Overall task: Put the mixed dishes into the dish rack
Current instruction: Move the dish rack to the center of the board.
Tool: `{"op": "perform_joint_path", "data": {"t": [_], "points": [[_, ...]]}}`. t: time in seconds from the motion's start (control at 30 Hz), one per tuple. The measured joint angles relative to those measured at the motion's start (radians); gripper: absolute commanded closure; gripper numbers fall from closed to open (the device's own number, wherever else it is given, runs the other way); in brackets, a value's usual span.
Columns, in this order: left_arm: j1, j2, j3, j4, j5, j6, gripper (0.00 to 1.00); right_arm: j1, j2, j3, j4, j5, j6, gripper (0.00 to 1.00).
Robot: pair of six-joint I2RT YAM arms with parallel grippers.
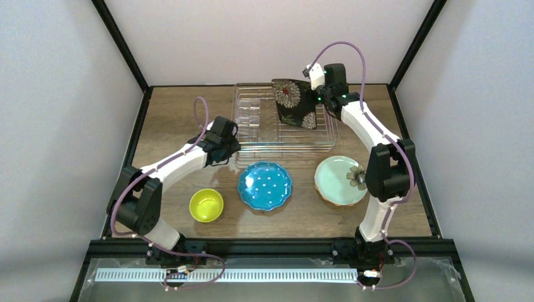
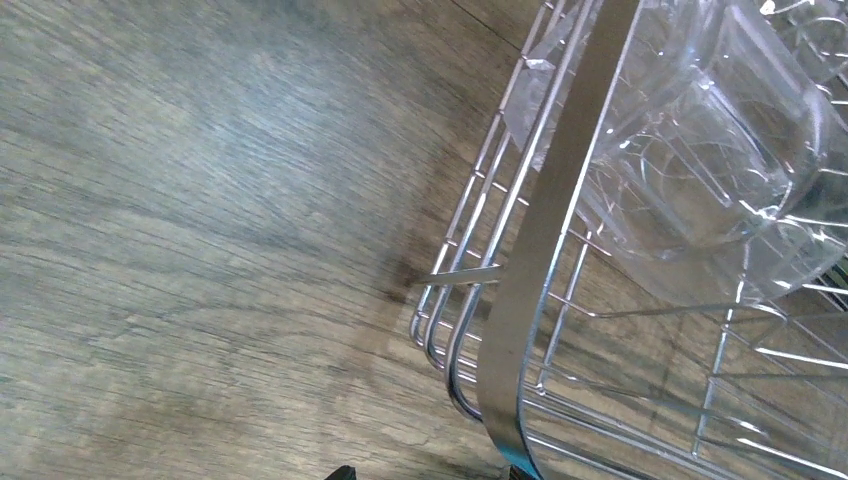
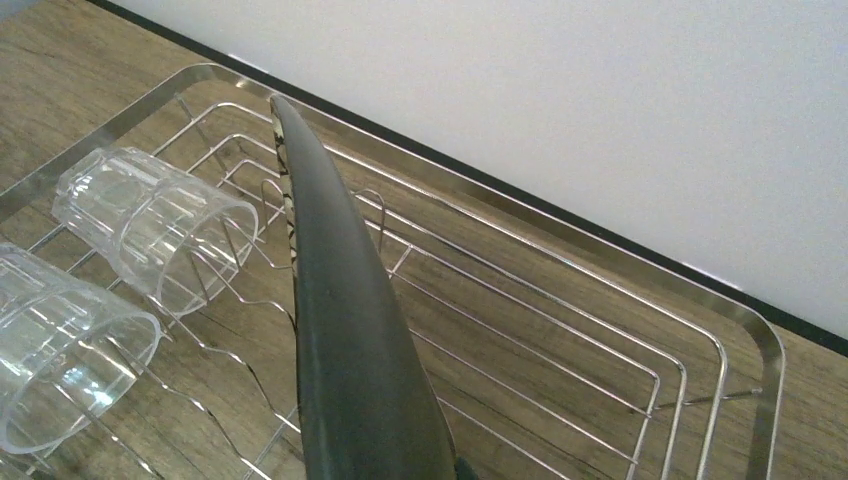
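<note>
While the right gripper (image 1: 317,99) is pinching the black square floral plate (image 1: 293,102) by its 3 o'clock edge, its jaws closed narrowly on the rim, the plate is standing on edge, slightly tilted, over the right half of the dish rack (image 1: 283,148), which is sitting at 12 o'clock on the table (image 1: 170,119). Seen from the right wrist, the plate is showing edge-on above the wires; whether its lower edge is touching them I cannot tell. Two clear glasses (image 3: 150,225) are lying on their sides in the rack's left half, at 9 o'clock from the plate. The left gripper (image 1: 230,143) is hovering at the rack's 8 o'clock corner with jaws spread wide and gripping nothing. Outside the rack, the small yellow-green bowl (image 1: 206,205) is sitting at 7 o'clock on the table, the teal white-dotted plate (image 1: 264,185) at 6 o'clock, and the round mint flower plate (image 1: 339,180) at 5 o'clock.
</note>
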Motion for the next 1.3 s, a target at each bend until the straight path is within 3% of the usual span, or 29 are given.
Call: {"op": "perform_joint_path", "data": {"t": [0.7,1.3], "points": [[-0.001,0.045,0.045,-0.1,-0.157,-0.097,0.07,0.101,-0.147,-0.157,-0.018,0.074,-0.003,0.99],[0.009,-0.002,0.033,-0.164,-0.238,-0.148,0.08,0.253,-0.172,-0.203,-0.026,0.129,0.003,0.99]]}}
